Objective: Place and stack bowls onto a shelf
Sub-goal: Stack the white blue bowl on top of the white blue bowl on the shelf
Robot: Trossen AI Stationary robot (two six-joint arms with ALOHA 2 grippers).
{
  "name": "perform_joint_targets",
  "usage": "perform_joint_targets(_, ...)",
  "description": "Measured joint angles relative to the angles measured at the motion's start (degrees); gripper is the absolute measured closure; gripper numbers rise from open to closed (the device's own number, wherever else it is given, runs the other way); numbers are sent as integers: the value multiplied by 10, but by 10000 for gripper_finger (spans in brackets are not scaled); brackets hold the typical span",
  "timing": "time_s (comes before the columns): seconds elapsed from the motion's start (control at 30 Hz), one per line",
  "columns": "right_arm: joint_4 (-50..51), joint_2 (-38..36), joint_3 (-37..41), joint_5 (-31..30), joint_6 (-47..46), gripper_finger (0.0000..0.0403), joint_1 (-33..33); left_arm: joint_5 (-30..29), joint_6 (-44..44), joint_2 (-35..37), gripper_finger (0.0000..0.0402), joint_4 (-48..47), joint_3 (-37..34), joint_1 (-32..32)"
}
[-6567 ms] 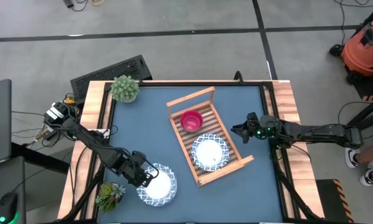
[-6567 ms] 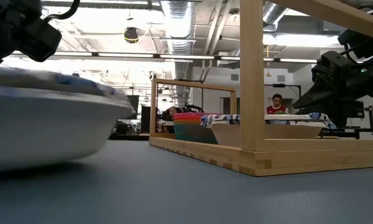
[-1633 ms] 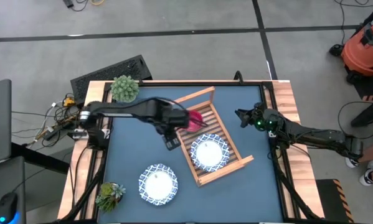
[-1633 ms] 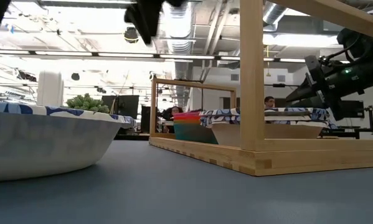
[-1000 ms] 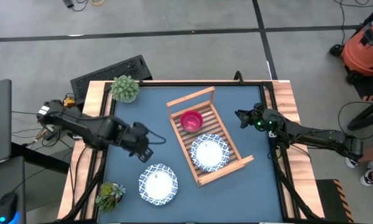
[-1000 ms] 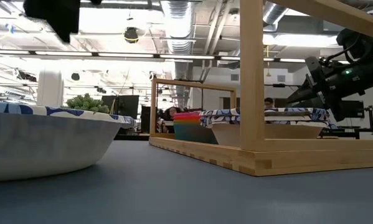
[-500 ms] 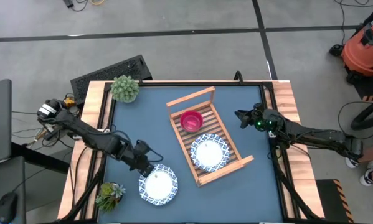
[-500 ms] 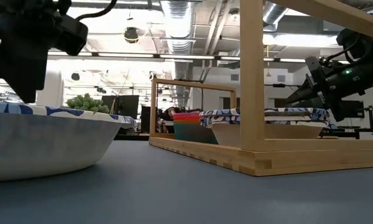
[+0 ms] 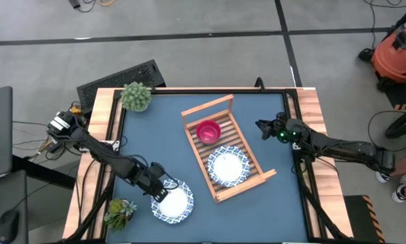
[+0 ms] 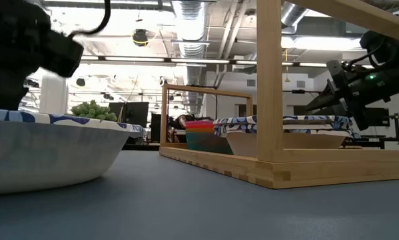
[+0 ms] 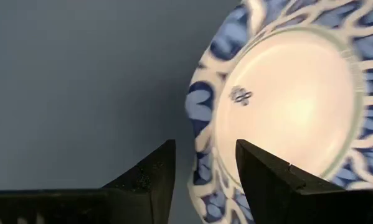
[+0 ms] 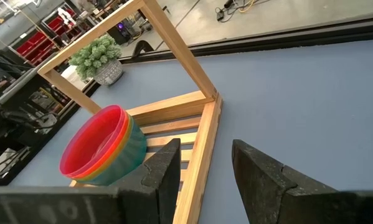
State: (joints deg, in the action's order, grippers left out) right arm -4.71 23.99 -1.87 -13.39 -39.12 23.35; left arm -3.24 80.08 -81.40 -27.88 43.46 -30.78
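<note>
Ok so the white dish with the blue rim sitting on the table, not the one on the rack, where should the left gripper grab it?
By the rim, probably. The dish is wide, shallow and upright on the table, so only its thin edge fits between the fingers. The left gripper is open at the rim on the dish's left side, one finger over the inside; pinching there looks best.

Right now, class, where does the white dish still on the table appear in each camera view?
High view: white dish, lower middle, beside the left gripper.
Low view: large, at far left.
Left wrist view: fills the right side.
Right wrist view: not in it.
Shared landmark: the wooden rack.
</note>
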Motion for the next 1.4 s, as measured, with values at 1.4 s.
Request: perform_joint_targets(1.4, 1, 0, 0, 1, -14, 232, 0, -35, -62, 44, 401, -27, 189, 275)
